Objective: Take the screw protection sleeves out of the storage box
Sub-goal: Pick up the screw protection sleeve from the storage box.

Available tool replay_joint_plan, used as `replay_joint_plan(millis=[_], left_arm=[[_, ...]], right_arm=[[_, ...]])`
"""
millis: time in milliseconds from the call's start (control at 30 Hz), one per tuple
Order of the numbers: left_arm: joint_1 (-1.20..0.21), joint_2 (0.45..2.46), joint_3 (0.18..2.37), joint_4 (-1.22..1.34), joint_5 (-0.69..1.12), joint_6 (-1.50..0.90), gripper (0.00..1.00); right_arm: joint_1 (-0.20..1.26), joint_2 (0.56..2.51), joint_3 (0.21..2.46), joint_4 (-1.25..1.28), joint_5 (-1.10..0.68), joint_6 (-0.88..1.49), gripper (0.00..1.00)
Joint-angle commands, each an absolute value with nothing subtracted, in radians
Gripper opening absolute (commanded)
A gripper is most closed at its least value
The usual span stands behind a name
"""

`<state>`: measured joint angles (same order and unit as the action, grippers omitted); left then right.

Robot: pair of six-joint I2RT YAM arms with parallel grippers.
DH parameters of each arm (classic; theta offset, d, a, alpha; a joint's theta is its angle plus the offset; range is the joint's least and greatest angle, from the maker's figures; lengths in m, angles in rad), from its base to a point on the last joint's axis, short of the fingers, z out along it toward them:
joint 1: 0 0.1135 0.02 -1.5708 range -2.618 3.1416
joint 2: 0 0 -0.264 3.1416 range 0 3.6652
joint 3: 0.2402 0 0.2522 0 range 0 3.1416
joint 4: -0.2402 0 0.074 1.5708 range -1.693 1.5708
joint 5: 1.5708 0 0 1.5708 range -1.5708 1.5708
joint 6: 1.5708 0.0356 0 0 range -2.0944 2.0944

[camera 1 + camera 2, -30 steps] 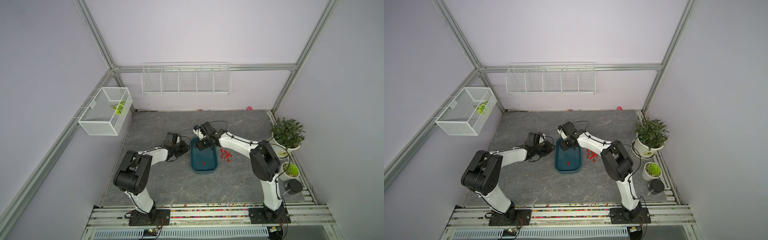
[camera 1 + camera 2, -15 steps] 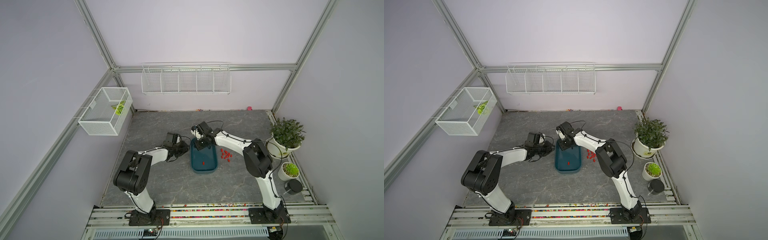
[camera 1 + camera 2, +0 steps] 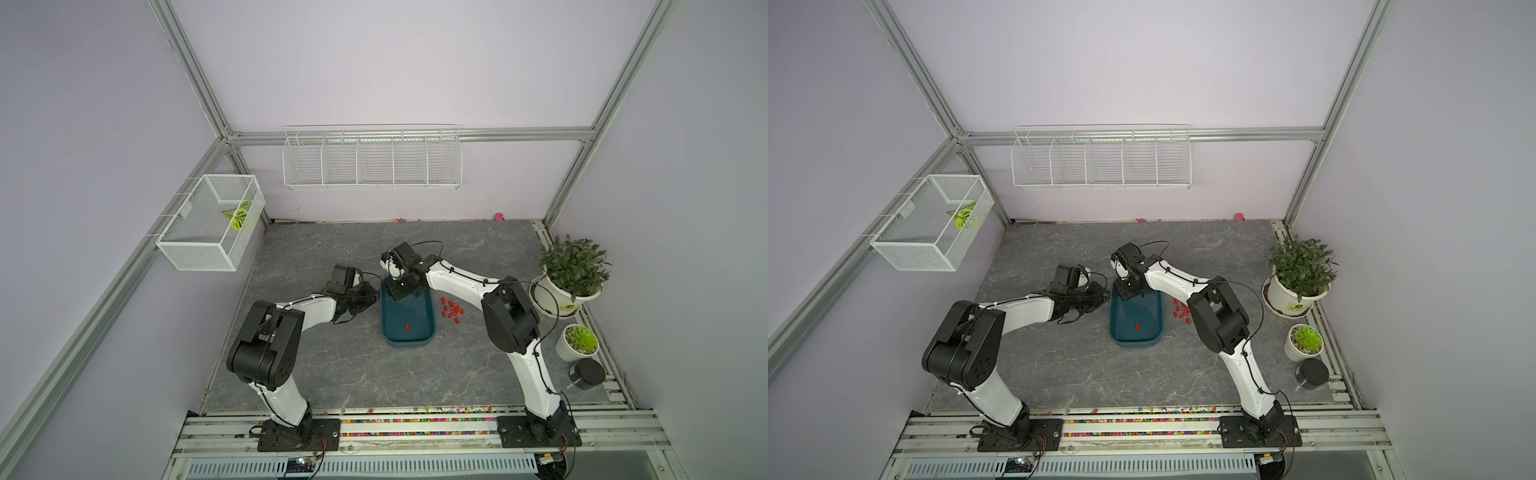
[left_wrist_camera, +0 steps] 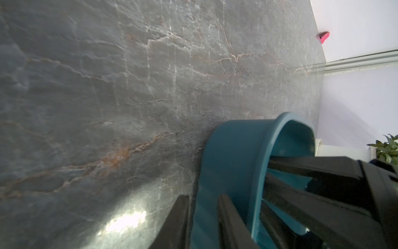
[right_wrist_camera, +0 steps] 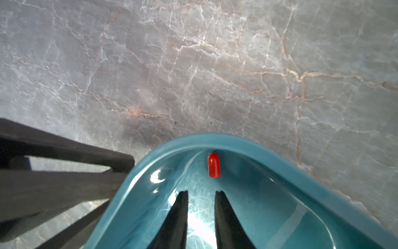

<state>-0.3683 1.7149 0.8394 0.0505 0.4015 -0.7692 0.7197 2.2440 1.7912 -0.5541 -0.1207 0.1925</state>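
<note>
My left gripper [image 4: 202, 201] stood part-open beside the storage box [image 4: 232, 151] wall. My right gripper [image 5: 201, 194] stood part-open and empty inside, with the last two sleeves, one just ahead of its tips, the other sleeves [image 3: 453, 309] outside. I judged I should ease forward, straddle its width, and close gently

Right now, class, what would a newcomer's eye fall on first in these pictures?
Two red sleeves lie in the teal box, one just ahead of the open, empty right pincer. A cluster of red sleeves sits on the table beside the box. The left pincer stands part-open beside the box's wall.
</note>
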Motion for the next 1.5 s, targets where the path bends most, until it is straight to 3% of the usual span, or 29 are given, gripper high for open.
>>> replay_joint_plan(millis=[0, 1467], left_arm=[[-0.364, 1.712, 0.842, 0.045, 0.406, -0.758, 0.30], [-0.365, 1.706, 0.836, 0.051, 0.408, -0.758, 0.30]], right_arm=[[0.732, 2.276, 1.819, -0.580, -0.103, 0.176, 0.27], [0.739, 2.320, 1.866, -0.606, -0.083, 0.170, 0.28]])
